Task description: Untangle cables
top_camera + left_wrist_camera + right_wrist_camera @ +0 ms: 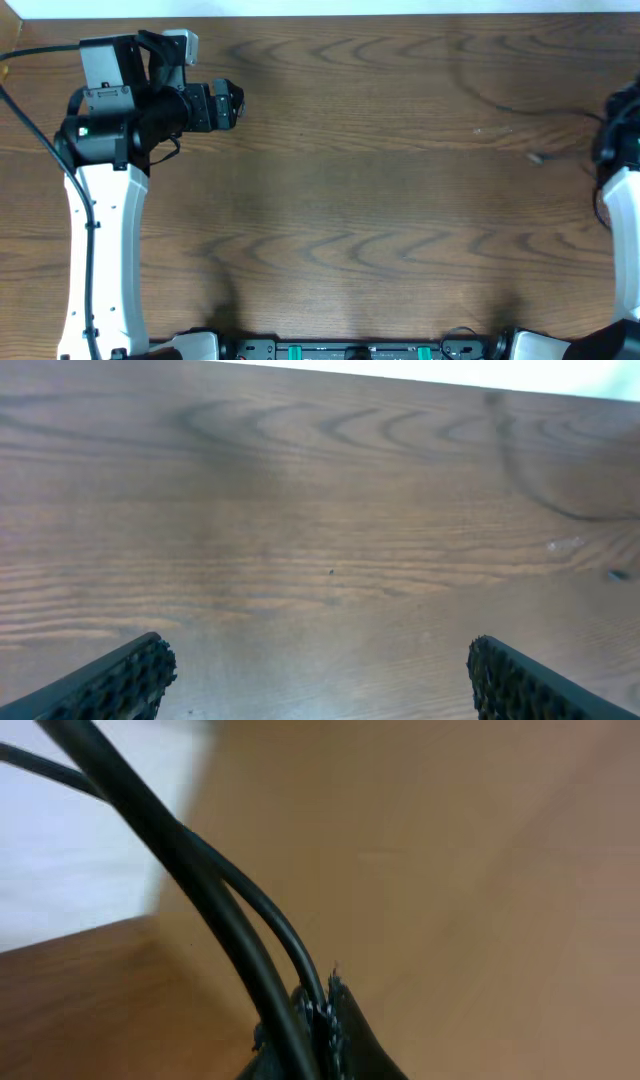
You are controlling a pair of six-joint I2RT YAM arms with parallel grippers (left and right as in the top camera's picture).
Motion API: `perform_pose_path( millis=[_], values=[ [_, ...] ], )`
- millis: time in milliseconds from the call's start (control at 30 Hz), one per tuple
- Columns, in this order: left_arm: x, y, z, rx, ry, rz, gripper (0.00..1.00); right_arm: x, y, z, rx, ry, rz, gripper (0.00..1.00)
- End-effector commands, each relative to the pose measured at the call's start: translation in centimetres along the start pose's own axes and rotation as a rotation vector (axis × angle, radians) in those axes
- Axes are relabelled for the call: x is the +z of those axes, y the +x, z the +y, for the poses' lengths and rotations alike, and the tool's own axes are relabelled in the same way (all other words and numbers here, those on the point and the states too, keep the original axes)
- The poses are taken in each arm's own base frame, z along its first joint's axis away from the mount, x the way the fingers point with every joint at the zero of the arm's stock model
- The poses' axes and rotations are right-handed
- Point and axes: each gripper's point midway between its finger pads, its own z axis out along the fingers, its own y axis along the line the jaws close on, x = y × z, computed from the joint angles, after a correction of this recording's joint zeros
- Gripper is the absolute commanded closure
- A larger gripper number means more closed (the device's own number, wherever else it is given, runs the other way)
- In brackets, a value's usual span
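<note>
At the far left, the left gripper (236,103) hovers over the back of the brown wood-grain table (340,200), its ribbed black fingers (130,675) set wide apart with nothing between them. The middle of the table holds no cord.

Further right, a thin black cable (548,506) swings in a loose curve above the wood near the back right corner. A small grey plug end (537,157) sits just in front of it. Whether that plug belongs to this strand is too faint to tell.

At the right edge, only the wrist camera shows the right gripper (325,1005) properly. Its jaws are closed together and clamped on two smooth black cords (270,915), which run up and away from the fingers, crossing each other. One cord is thicker than the other, and they touch just above the pinch. Whether they knot further along is out of view.

These cables look very light, limp and rather slick. They will likely sag and drag along the table instead of holding a shape, and a thin strand could slip out through closed pads. The best place to grip is probably close to a plug or right beside a crossing, where the cord has some body. The free left gripper could then take one strand while the right holds the other.
</note>
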Motion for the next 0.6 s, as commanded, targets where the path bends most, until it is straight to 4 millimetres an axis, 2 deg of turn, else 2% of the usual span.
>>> perform_pose_path(
  millis=[0, 133, 467, 567],
  values=[
    [0.1, -0.3, 0.2, -0.022, -0.004, -0.004, 0.07, 0.7, 0.6, -4.7, -0.062, 0.168, 0.057, 0.99],
    [0.1, -0.4, 0.2, -0.021, -0.005, -0.005, 0.07, 1.5, 1.8, -5.0, -0.092, 0.167, 0.088, 0.99],
    [0.0, -0.2, 0.2, -0.028, -0.005, 0.002, 0.06, 3.2, 3.9, -1.9, -0.079, 0.036, 0.109, 0.99],
    [0.0, -0.1, 0.3, -0.029, -0.006, 0.005, 0.07, 4.7, 4.9, -1.2, -0.072, 0.015, 0.107, 0.99]
  ],
)
